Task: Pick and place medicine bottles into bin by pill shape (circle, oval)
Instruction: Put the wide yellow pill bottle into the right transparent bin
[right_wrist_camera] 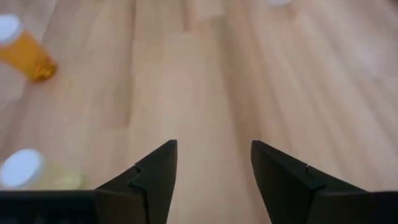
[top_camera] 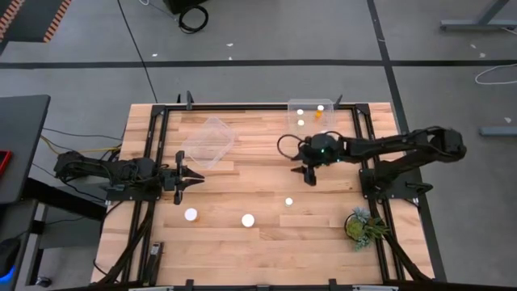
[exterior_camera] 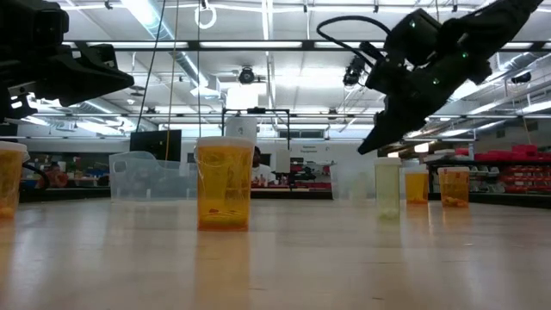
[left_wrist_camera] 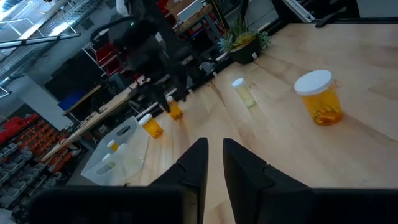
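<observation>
Sorting underway, less than half done by my count. The clear plastic bin at the table's far right edge (top_camera: 311,113) holds three small translucent bottles, one orange and two pale, with round white caps (top_camera: 300,113) (one looks tipped on its side, orange showing; I can't read pill shape from here). The second clear plastic bin, far left of centre (top_camera: 208,141), appears to hold nothing yet, so one shape class seems untouched.

Still loose on the bare wooden tabletop (top_camera: 258,242): five capped bottles, three in the near half and two by the right arm. A wide-capped one (top_camera: 191,214) sits nearest my left arm, another wide-capped one (top_camera: 248,219) is just right of it, and a narrow-capped bottle (top_camera: 289,201) stands apart toward the right arm. All five upright in the low view.

Right gripper (top_camera: 308,176) hangs above the table between the filled bin and the narrow-capped bottle, fingers about half open and nothing between them; its wrist camera shows only bare wood in the gap. I judge it is between a drop and the next pick, with the narrow-capped bottle the closest candidate.

Left gripper (top_camera: 192,178) waits at the left side, near the unfilled bin, fingers nearly together with a slim gap, holding nothing.

Small green potted plant (top_camera: 363,225) at the near right corner, not part of the sort.
</observation>
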